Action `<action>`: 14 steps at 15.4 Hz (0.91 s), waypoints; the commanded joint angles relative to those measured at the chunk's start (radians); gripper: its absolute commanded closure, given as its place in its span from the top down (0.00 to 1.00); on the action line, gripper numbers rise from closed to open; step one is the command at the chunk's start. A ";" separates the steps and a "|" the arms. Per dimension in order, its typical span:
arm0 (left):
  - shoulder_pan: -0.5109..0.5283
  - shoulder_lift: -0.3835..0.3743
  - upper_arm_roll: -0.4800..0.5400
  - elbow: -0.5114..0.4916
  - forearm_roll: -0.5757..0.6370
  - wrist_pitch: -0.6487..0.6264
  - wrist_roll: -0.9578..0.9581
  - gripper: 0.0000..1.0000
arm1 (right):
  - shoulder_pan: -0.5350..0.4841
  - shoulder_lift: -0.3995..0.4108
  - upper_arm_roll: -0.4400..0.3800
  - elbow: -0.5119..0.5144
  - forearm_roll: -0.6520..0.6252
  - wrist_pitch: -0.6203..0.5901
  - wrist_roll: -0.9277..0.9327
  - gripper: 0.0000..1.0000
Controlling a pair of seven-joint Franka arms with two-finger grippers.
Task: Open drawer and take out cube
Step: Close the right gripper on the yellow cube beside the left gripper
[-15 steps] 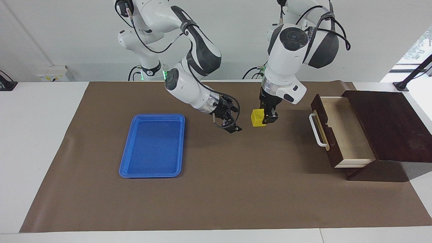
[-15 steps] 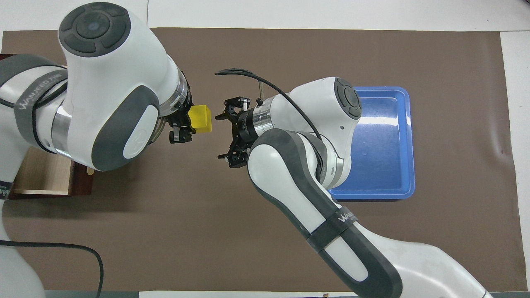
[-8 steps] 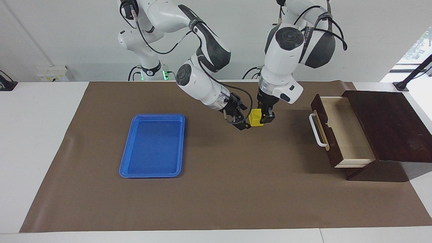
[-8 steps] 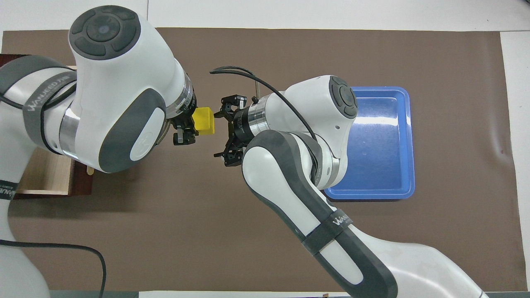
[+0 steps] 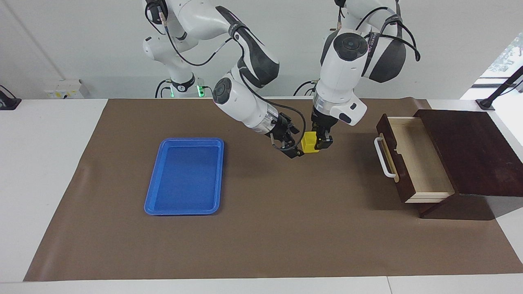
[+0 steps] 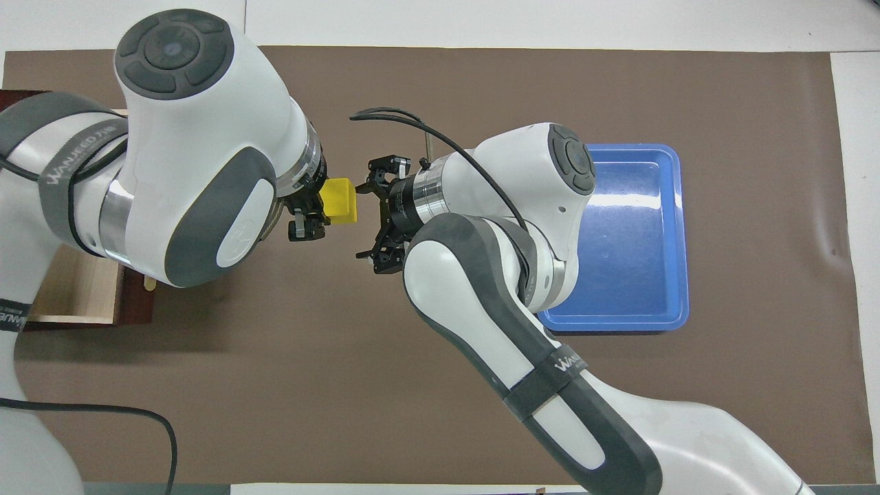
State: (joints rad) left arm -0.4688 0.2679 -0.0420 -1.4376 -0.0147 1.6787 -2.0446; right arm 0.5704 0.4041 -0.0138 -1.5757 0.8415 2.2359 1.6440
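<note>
1. Drawer [image 5: 412, 163] is pulled right out of the dark box [image 5: 478, 151] at the left arm's end of the table; pale inside shows bare, so the opening bit looks done
2. Blue tray [image 5: 186, 175] sits toward the right arm's end, nothing in it
3. Left gripper [image 5: 321, 141] is clamped on the cube [image 5: 309, 143], held up over mid-table betw. drawer & tray
4. Right gripper [image 5: 292, 143] is spread wide, right beside the cube, not gripping
5. My read: cube's out, looks like a hand-over is due; left to do is prob. right closing on it, left letting go
6. Brown mat [image 5: 265, 237] over a white table, plain white wall, window at the left arm's end
</note>
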 commanded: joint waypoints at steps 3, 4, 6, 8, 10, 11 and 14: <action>-0.019 0.017 0.014 0.026 -0.014 -0.007 -0.012 0.00 | -0.014 0.032 0.005 0.062 0.004 -0.005 0.030 1.00; -0.018 0.016 0.014 0.026 -0.014 -0.007 -0.012 0.00 | -0.009 0.035 0.005 0.072 0.005 -0.007 0.036 1.00; -0.019 0.016 0.014 0.026 -0.014 -0.002 -0.012 0.00 | -0.006 0.039 0.005 0.086 0.001 -0.012 0.056 1.00; -0.019 0.016 0.013 0.026 -0.016 0.001 -0.012 0.00 | -0.003 0.039 0.005 0.086 -0.006 0.001 0.053 1.00; -0.019 0.016 0.014 0.026 -0.016 0.001 -0.012 0.00 | 0.002 0.039 0.005 0.085 -0.007 0.004 0.053 1.00; -0.019 0.016 0.013 0.026 -0.016 0.001 -0.012 0.00 | 0.005 0.038 0.005 0.085 -0.010 0.005 0.053 1.00; -0.017 0.014 0.013 0.026 -0.016 0.003 -0.012 0.00 | 0.017 0.038 0.005 0.083 -0.013 0.007 0.053 1.00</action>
State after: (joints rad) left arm -0.4705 0.2709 -0.0427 -1.4375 -0.0173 1.6819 -2.0448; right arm 0.5800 0.4260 -0.0098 -1.5173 0.8421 2.2363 1.6732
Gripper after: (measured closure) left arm 0.454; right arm 0.000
